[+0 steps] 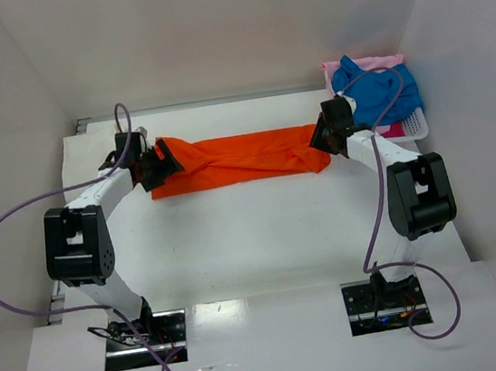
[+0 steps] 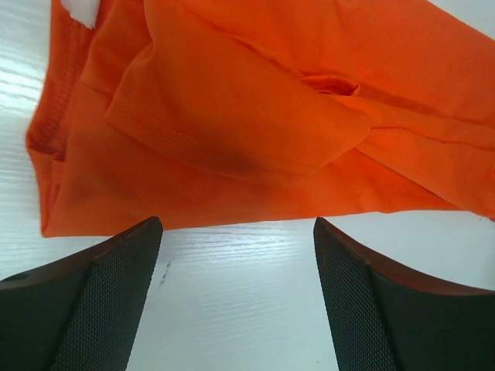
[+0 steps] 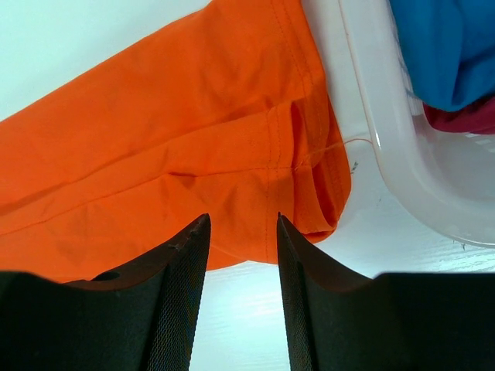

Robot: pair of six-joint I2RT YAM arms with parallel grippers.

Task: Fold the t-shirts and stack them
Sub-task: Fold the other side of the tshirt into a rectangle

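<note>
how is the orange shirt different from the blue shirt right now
The orange shirt lies on the table, laid out as a long flat band; the blue shirt sits in the white basket at the far right. The orange shirt is folded over lengthwise, while the blue shirt is a crumpled heap with a pink shirt showing behind it. Both are plain, bright cloth.

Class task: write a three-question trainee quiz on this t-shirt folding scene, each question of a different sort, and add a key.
1. True or false: the left pincer is open, not gripping the orange t-shirt.
2. Where is the blue t-shirt? A in the white basket; B in the left pincer; C on the orange t-shirt.
3. Fill in: the basket stands at the far end, on the robot's ____ side.
Key: 1 true; 2 A; 3 right.
</note>
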